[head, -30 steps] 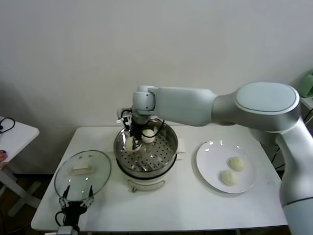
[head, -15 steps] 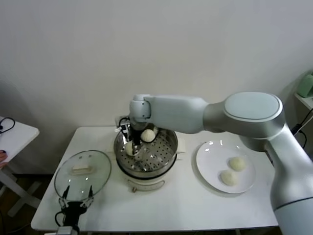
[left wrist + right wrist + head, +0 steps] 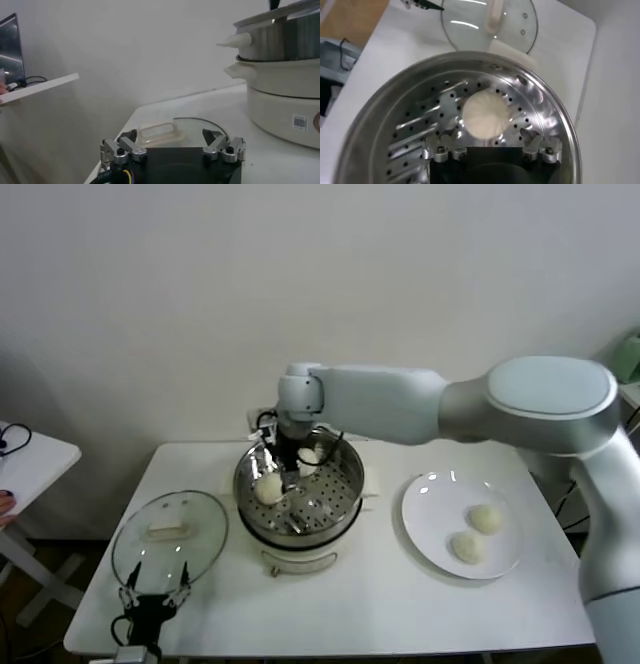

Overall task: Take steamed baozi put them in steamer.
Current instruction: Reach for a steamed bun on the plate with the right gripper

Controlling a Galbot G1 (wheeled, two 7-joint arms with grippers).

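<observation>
Head view: right gripper [image 3: 287, 472] hangs inside the steamer [image 3: 345, 489], fingers spread, gripping nothing; one baozi [image 3: 268, 488] lies loose on the tray, a second [image 3: 308, 457] behind; two more [image 3: 485, 518] [image 3: 465, 546] wait on the plate [image 3: 425, 509]; left gripper [image 3: 152, 604], open and empty, sits by the lid [image 3: 170, 534].

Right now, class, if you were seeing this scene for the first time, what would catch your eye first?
The big white right arm reaching across the table, its end effector down inside the shiny steamer at the table's middle. Two baozi lie on the perforated tray there. To the right, a white plate holds two more baozi, and a glass lid rests to the steamer's left.
</observation>
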